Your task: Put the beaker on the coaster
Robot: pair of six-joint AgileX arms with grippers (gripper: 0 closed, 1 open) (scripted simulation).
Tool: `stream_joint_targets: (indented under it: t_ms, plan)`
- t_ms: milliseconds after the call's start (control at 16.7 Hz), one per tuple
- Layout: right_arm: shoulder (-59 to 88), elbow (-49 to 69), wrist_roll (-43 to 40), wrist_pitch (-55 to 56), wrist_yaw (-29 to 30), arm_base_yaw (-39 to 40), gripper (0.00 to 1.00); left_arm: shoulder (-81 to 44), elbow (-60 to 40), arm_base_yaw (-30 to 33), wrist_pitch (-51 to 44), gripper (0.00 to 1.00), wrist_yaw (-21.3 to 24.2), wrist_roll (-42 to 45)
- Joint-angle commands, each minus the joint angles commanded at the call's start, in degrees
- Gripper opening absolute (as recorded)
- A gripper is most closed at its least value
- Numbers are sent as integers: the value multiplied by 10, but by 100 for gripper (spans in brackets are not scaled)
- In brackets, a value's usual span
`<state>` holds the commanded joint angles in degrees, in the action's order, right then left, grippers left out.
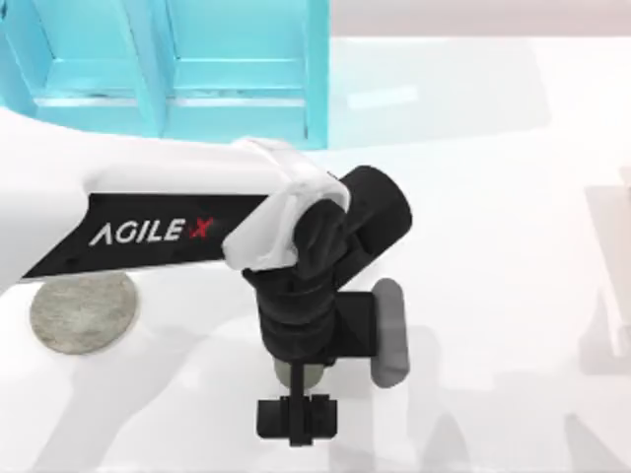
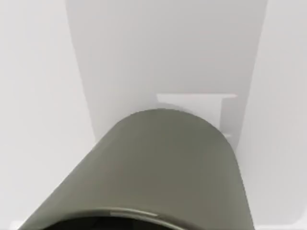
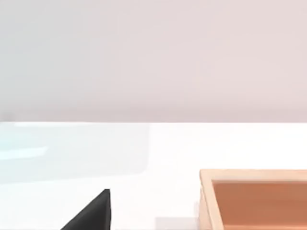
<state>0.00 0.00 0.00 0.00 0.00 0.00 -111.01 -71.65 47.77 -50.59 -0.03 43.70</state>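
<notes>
in the top view the left arm (image 1: 158,232) reaches out from the left edge across the table (image 1: 493,197), and the left gripper (image 1: 296,389) hangs well right of the coaster (image 1: 82,311) and a little nearer the front edge. the coaster lies flat on the table, partly under the arm. a pale sliver of the beaker (image 1: 299,373) shows under the wrist, well apart from the coaster; i cannot tell from here whether the fingers are clenched on it or released. behind the coaster stands a turquoise cabinet (image 1: 168,69). in the left wrist view the beaker (image 2: 158,172) sits close up against the camera, its olive-grey wall over the white table. in the right wrist view a wooden box (image 3: 254,199) rests on the table, with a black wedge (image 3: 91,213) beside it.
</notes>
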Motion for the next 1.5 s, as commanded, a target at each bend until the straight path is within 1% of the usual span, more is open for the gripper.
stream_joint_targets:
  t_ms: [540, 600, 1200, 1320, 1500]
  plan:
    - [0, 0, 0, 0, 0, 0, 100, 0, 0, 0, 0, 2, 0, 0]
    - [0, 0, 0, 0, 0, 0, 100, 0, 0, 0, 0, 0, 0, 0]
    - [0, 0, 0, 0, 0, 0, 100, 1, -2, -5, -3, 0, 0, -6]
    - [0, 0, 0, 0, 0, 0, 100, 0, -12, -26, -14, 0, 3, -37]
    - [0, 0, 0, 0, 0, 0, 100, 3, -31, -86, -42, 0, 7, -128]
